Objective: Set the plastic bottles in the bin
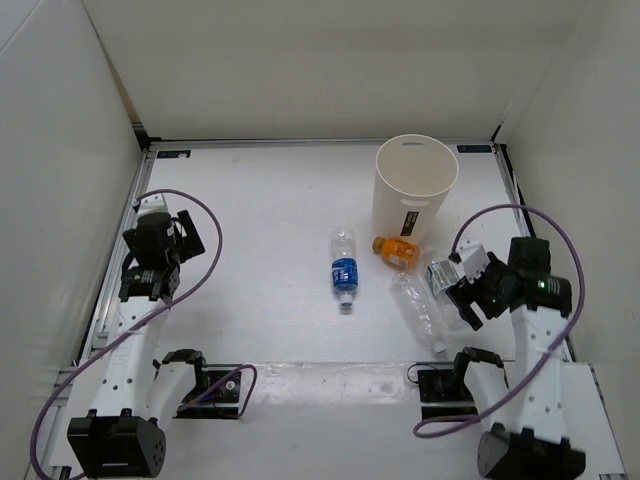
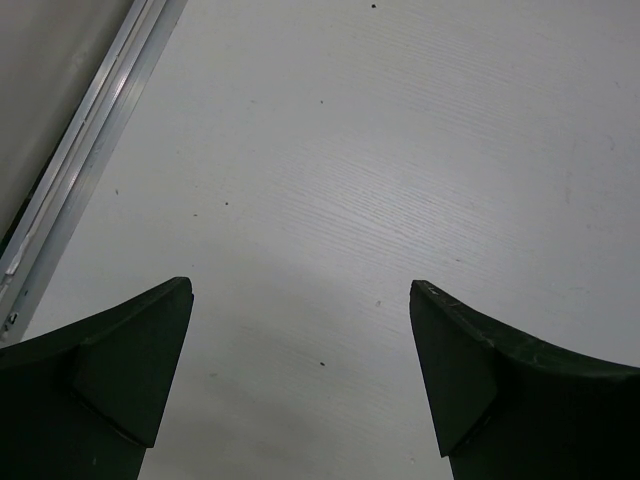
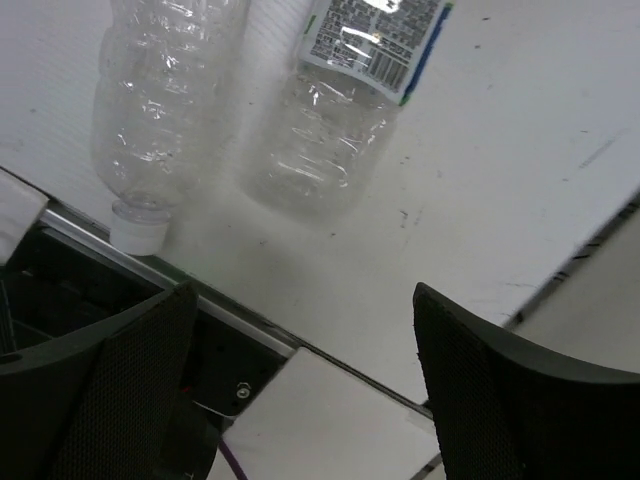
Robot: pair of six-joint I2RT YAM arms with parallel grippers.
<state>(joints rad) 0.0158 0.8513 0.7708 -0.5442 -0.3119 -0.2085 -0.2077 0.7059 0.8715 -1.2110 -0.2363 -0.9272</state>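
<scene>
Bottles: you have four plastic bottles lying on the table (image 1: pixel 260 200), all outside the bin: blue-labelled bottle (image 1: pixel 344 265), orange bottle (image 1: pixel 395 250), clear bottle (image 1: pixel 420 310), barcode-labelled bottle (image 1: pixel 443 272).
Bin: one white bin (image 1: pixel 413 185), upright at far right; you see its white inner and outer walls. The orange bottle lies just beside its base.
Left gripper (image 2: pixel 300 290): jaws spread wide over bare table.
Right gripper (image 3: pixel 300 290): jaws apart, holding nothing, near the two clear ones.

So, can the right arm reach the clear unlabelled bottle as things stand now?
Probably yes. The right gripper is open and close to the clear bottle, with the labelled bottle between them. The labelled bottle lies right beside it and may get nudged.
</scene>
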